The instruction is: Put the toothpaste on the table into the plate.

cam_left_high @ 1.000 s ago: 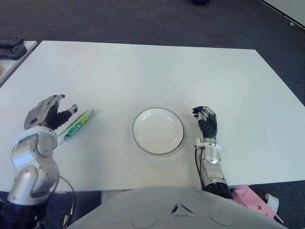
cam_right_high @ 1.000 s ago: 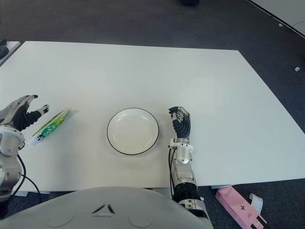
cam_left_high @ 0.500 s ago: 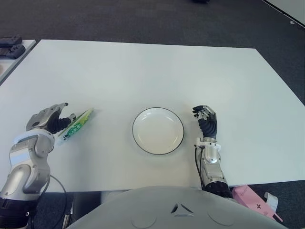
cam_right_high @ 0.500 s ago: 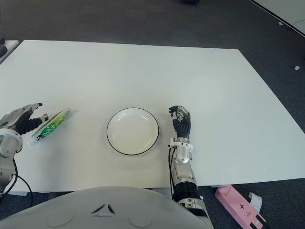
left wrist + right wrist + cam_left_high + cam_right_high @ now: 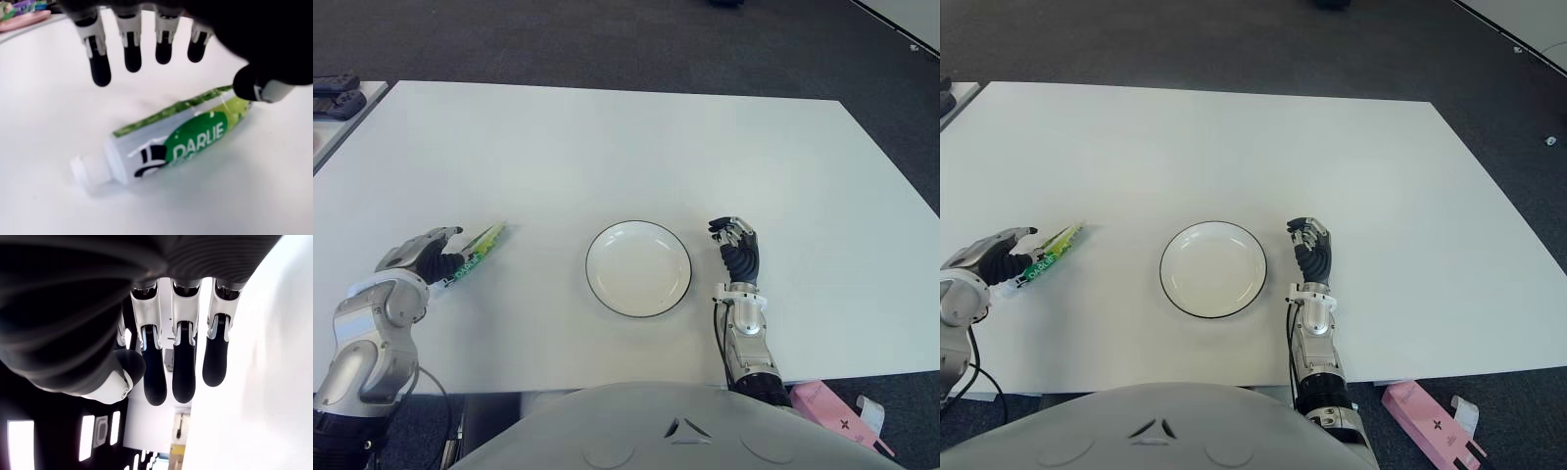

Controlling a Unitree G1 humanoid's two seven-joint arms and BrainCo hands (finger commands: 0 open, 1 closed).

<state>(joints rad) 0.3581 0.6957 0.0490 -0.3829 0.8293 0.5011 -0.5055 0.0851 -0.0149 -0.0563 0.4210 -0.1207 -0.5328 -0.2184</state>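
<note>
1. The Darlie toothpaste tube [image 5: 176,144] lay flat on the white table [image 5: 607,147], toward its left edge, green and white, with its cap end pointing toward the near edge.
2. The left hand [image 5: 421,257] was over the tube's cap end with its fingers [image 5: 100,56] spread and extended above the tube; the thumb tip was at the tube's crimped end. The tube was not gripped or lifted.
3. The white plate [image 5: 638,268] with a dark rim sat near the middle of the near edge, well apart from the tube, with nothing in it.
4. The right hand [image 5: 736,250] showed just beside the plate on its right, fingers loosely curled, holding nothing.
</note>
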